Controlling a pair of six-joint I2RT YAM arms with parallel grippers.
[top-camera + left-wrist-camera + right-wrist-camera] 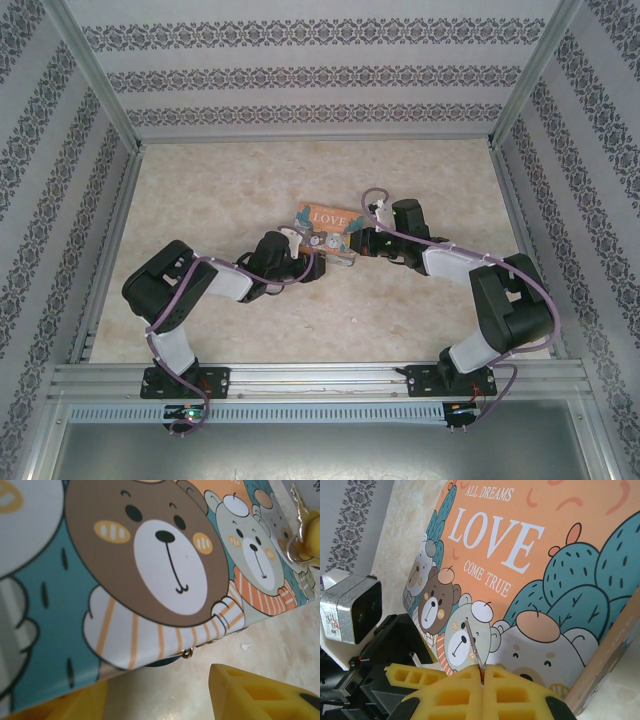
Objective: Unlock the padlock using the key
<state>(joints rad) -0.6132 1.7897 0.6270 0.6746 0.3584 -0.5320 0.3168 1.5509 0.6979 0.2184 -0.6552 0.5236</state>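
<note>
Key (472, 646) pinched upright in right end effector (482, 671), left end effector (150, 692) spread

Both arms reach inward over the beige table (200, 190). The left gripper (303, 246) and right gripper (362, 242) flank the LOVE tin (328, 216), seemingly touching it.

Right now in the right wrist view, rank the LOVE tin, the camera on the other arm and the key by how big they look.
1. LOVE tin, by far the largest.
2. camera on the left arm, next.
3. key, smallest: a thin sliver pinched in the right gripper, and being nearest the lens already flatters it.
</note>
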